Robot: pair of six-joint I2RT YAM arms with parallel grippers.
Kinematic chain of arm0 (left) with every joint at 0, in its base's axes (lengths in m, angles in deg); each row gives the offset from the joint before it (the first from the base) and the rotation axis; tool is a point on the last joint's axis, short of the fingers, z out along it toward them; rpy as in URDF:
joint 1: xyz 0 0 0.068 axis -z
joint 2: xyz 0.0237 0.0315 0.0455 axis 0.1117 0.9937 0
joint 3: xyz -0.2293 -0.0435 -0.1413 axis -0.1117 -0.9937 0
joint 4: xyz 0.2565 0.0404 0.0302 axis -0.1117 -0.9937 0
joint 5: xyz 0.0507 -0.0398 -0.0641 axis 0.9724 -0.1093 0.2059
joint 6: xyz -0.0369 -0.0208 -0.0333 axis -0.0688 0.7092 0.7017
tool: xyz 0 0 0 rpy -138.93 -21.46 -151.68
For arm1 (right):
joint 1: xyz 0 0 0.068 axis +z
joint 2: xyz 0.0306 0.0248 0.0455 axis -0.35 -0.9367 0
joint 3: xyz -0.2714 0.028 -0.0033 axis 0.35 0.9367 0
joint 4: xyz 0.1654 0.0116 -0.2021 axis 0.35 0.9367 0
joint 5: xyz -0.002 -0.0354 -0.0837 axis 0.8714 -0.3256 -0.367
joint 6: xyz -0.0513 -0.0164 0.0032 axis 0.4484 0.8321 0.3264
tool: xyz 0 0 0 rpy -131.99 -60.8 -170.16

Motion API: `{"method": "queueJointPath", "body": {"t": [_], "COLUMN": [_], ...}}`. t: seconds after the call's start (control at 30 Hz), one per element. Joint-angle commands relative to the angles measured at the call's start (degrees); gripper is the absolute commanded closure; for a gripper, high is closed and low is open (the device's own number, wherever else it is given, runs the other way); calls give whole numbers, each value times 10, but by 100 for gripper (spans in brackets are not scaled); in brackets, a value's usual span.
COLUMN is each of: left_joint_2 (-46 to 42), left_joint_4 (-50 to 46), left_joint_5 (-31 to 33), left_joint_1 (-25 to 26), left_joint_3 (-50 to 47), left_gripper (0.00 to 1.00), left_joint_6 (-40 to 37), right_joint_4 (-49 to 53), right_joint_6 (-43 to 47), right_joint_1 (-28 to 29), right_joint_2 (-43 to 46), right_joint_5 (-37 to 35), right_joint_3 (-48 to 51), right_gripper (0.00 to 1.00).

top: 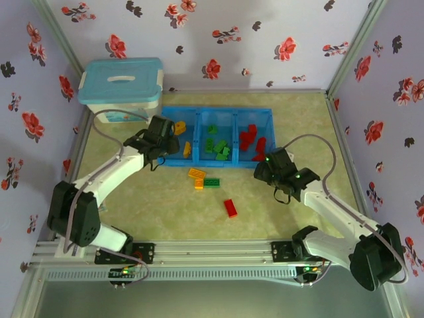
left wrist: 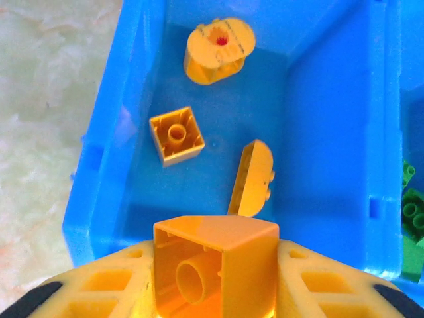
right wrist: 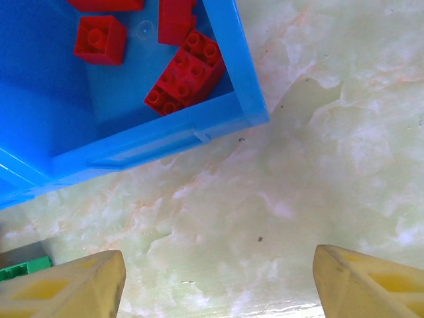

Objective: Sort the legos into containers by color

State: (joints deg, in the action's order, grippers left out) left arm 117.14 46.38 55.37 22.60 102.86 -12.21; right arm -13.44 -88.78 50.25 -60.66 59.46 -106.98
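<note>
Orange brick [left wrist: 218,258] sits clenched in your left hand [left wrist: 215,291], orange compartment [left wrist: 199,192] just ahead; let go early and it may clip the tray rim [left wrist: 99,199], landing outside. Right hand [right wrist: 218,278] hangs released.

Place: a lab robot cell is showing
Walls: flowered paper panels [top: 265,26] are boxing in a marbled tabletop [top: 165,212]
Front edge: an aluminium rail [top: 212,250] is carrying two robot arms [top: 106,175]

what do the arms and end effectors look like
The left arm and right arm have white links and black joints, each with a thin grey cable looping to the wrist. The end effector fingers are yellow-orange plastic with recessed pockets.
</note>
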Motion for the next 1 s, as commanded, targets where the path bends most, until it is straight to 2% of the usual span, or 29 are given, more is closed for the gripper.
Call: {"method": "queueJointPath", "body": {"t": [0.0,0.3,0.33,0.43,0.57,0.73,0.97], "left_joint_2": [42,127,135,143,117,65,-31], "left_joint_4": [-19,-32,-37,-47,-48,-45,-30], "left_joint_5": [-3,-27,-29,-32,-39,-43,-50], "left_joint_1": [-8,-34,-35,-35,-35,-33,-27], "left_joint_3": [44,121,131,148,146,123,52], "left_gripper": [66,63,61,46,28,26,26], "left_joint_6": [-30,-43,-47,-49,-47,-44,-36], "right_joint_4": [-6,-4,-7,-3,5,7,3], "right_joint_6": [-11,-17,-17,-11,5,23,39], "right_joint_1": [4,13,16,29,54,111,212], "right_joint_2": [18,32,32,25,8,-21,-99], "right_joint_5": [10,27,30,32,38,37,33], "right_joint_3": [9,29,31,29,22,11,-16], "right_gripper": [25,24,24,24,21,18,18]}}
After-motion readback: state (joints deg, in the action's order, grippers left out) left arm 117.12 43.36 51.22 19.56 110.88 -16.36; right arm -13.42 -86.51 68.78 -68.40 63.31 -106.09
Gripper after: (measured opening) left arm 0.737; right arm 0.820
